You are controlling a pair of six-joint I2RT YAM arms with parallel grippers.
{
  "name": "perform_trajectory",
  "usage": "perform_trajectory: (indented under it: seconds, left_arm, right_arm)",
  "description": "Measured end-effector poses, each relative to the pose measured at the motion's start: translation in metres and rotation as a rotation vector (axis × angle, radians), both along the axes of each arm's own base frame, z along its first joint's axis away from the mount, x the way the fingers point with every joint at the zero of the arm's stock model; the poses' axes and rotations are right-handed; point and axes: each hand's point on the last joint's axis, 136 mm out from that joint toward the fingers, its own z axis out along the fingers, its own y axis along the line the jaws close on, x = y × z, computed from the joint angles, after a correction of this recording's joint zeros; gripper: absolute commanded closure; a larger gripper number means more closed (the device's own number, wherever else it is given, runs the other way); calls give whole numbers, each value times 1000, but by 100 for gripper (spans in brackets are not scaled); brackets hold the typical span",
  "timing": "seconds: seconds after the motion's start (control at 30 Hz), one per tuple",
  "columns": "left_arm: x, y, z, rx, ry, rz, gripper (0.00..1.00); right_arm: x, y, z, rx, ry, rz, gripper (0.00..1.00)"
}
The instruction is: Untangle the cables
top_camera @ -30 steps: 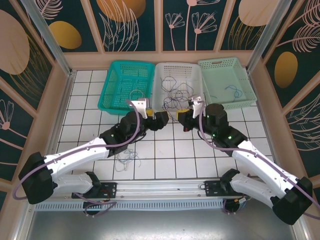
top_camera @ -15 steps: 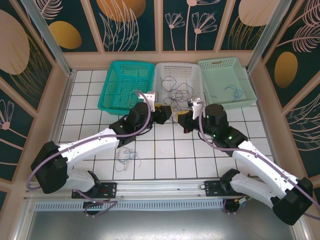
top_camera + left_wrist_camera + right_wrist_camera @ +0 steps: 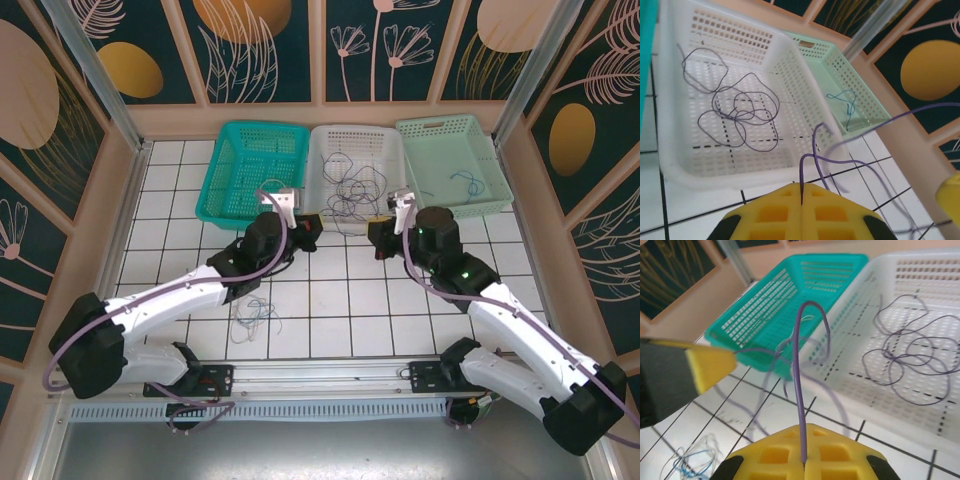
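Left gripper (image 3: 801, 192) & right gripper (image 3: 804, 440), both yellow-tipped, each pinched shut on thin purple cable (image 3: 798, 385) just before white plastic mesh basket (image 3: 715, 167), prob. to draw it loose. Dark looped cables (image 3: 740, 112) lie tangled inside.

Baskets: three; one teal basket (image 3: 215, 185), one white basket (image 3: 355, 128), one pale green basket (image 3: 440, 125).
Arms: two; left arm (image 3: 170, 295), right arm (image 3: 510, 320).
Grippers: two; left gripper (image 3: 312, 228), right gripper (image 3: 376, 232).
Dark tangle (image 3: 350, 188) in the white basket: one; its separate strands cannot be counted.
Blue cable (image 3: 462, 180) in the pale green basket: one.
Pale loop (image 3: 807, 317) in the teal basket: one.
Loose bundle (image 3: 252, 315) on the tiles: one, blue and pale strands, number unclear.
Purple cable (image 3: 801, 175): one strand at each gripper; whether it is one cable or two cannot be told.
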Motion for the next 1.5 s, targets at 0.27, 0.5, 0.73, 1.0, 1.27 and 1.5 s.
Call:
perform_trajectory:
  seconds: [0.27, 0.5, 0.73, 1.0, 1.27, 1.5]
  left_arm:
    - [-21, 16, 10, -133, -10, 14, 100]
    - [-28, 21, 16, -221, -7, 18, 100]
    - [-34, 20, -2, -243, 8, -18, 100]
    - [-42, 35, -8, -224, -20, -11, 74]
    - [-38, 61, -48, -106, 36, 86, 41]
    - [-32, 50, -38, -86, 19, 61, 37]
  right_arm:
    - [1, -7, 22, 92, -30, -47, 100]
    - [4, -12, 34, 153, -66, -90, 100]
    - [8, -7, 40, 171, -111, -67, 100]
    - [11, -18, 38, 94, -186, -79, 100]
    - [11, -17, 51, 81, -272, -21, 100]
    - [9, -8, 43, 73, -251, 35, 100]
